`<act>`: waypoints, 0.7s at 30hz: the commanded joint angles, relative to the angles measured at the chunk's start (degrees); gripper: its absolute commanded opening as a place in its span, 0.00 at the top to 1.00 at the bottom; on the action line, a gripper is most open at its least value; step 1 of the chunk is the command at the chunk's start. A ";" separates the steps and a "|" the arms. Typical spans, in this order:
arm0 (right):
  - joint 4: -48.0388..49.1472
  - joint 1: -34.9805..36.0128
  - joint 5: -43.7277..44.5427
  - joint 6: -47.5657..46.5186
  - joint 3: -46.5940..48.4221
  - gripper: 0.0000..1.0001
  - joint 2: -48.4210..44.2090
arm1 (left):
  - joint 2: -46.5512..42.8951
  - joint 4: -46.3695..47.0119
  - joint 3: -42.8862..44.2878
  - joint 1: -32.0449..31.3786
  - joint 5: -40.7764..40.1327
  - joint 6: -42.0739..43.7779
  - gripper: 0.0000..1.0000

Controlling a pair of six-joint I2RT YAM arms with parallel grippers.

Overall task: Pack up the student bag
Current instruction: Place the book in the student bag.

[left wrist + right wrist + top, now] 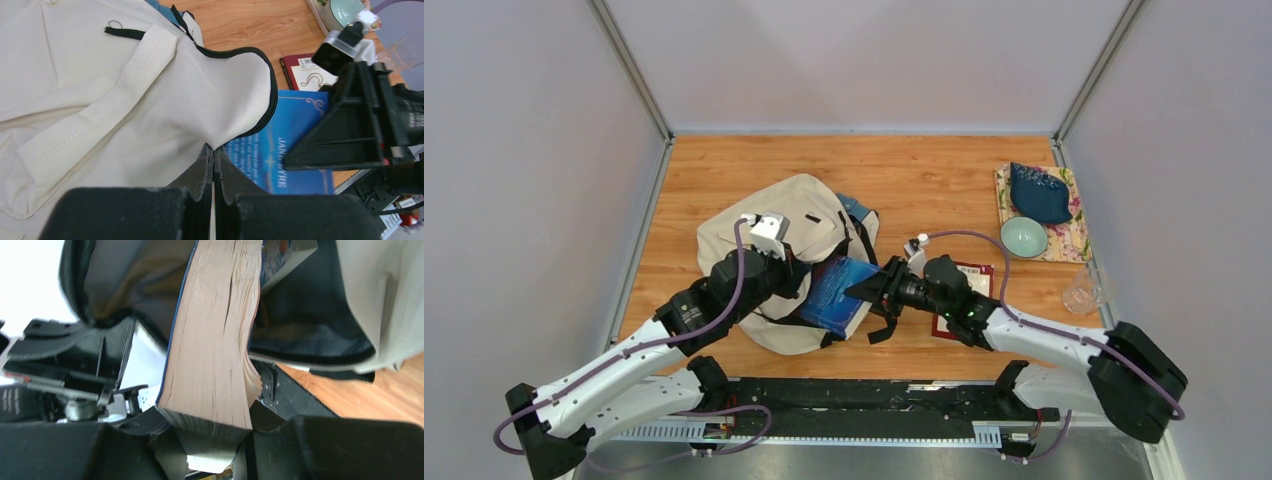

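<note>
The left pincer (214, 162) is pinching the zip edge (272, 95) of the student bag (794, 215), which is lying mid-table (924, 180), and lifting its mouth open. The right pincer (872, 291) is clamping a blue book (295, 150), half inside. I'd be sliding it in flat and deep, clear of the zip, lip held high.

Bright even light; right wrist view blurred, overexposed.

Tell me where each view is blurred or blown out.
Top external: even, sharp, no glare. Left wrist: left tool soft up close, beige canvas backpack crisp. Right wrist: white blowout upper left, thick blue-covered book slightly soft.
</note>
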 commanded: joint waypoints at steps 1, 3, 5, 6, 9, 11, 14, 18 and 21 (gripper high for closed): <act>25.80 1.19 4.25 0.99 7.84 1.00 8.87 | -2.33 6.08 0.45 -0.06 3.14 -2.53 1.00; 32.05 1.98 5.93 -0.41 9.25 1.00 12.85 | -2.86 5.73 0.36 -0.06 3.14 -3.14 1.00; 36.34 3.03 10.93 -2.43 10.14 1.00 17.93 | -3.21 5.20 0.27 -0.06 3.23 -3.84 1.00; 37.42 4.52 13.04 -2.53 10.14 1.00 19.44 | -3.56 4.77 0.27 -0.15 3.23 -4.02 1.00; 42.95 6.72 19.39 -2.44 11.54 1.00 27.43 | -3.39 0.59 2.28 -0.15 2.71 -2.27 1.00; 46.12 8.30 23.94 -2.27 12.33 1.00 31.22 | -3.82 -1.83 3.35 -0.06 -0.73 -2.10 1.00; 49.63 8.57 22.82 -0.25 15.32 1.00 39.91 | -6.02 0.01 1.86 -0.15 0.32 -2.88 1.00; 45.88 11.99 29.65 0.02 17.34 0.97 45.12 | -6.73 -0.34 0.46 -0.06 0.76 -4.72 1.00; 38.33 13.93 32.83 -1.57 21.03 0.96 46.09 | -7.17 0.71 -0.52 -0.06 0.94 -5.78 1.00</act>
